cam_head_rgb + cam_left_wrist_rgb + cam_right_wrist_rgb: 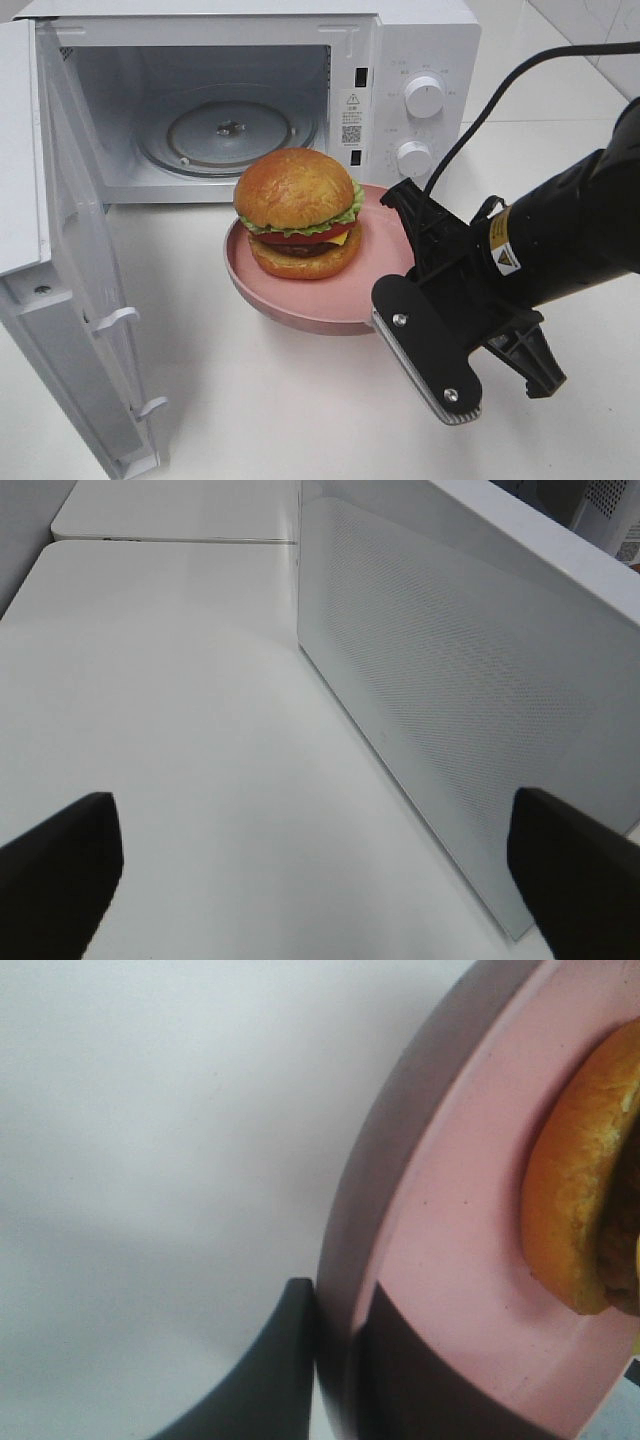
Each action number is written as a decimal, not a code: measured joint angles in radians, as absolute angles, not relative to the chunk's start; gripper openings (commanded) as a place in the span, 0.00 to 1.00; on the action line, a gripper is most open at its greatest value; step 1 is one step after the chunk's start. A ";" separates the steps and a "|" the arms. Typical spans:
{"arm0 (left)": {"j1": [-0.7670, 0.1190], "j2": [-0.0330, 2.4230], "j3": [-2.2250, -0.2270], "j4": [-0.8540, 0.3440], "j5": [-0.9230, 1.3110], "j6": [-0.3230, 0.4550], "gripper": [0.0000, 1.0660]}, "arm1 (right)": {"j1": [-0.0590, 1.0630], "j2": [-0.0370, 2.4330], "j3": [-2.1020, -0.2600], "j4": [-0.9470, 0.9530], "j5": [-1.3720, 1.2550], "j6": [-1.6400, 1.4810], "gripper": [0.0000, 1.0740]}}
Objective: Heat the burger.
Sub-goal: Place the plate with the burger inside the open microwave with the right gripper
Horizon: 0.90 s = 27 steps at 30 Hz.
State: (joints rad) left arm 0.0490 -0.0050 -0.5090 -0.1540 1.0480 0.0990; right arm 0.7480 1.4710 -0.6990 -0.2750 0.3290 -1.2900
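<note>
Right fingers (262, 1385) pinch plate (300, 312) rim, burger (298, 213) aboard, microwave (430, 40) open

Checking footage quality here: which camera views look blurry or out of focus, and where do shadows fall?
Exterior high: sharp, soft shadow under pink plate; right wrist: burger and plate blurred; left wrist: left gripper dark and defocused, microwave door clear.

Counted on inspection: one counter (300, 420) and one microwave (430, 40). The microwave had one door (60, 250), one turntable (228, 130) and two knobs (424, 97). Two latch hooks (112, 320) stood on the door. One plate (330, 300) was present, bearing one burger (298, 212). Two hands were recorded: the right hand (388, 305) and the left hand (315, 865). One cable (500, 90) was noted.
</note>
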 measured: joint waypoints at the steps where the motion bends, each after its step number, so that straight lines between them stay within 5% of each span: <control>1: 0.049 -0.005 -0.509 -0.154 1.048 0.099 0.94 | 0.748 1.481 -0.710 -0.275 0.331 -1.285 0.00; 27: 0.049 -0.005 -0.509 -0.154 1.048 0.099 0.94 | 0.748 1.714 -1.012 -0.275 0.361 -1.230 0.00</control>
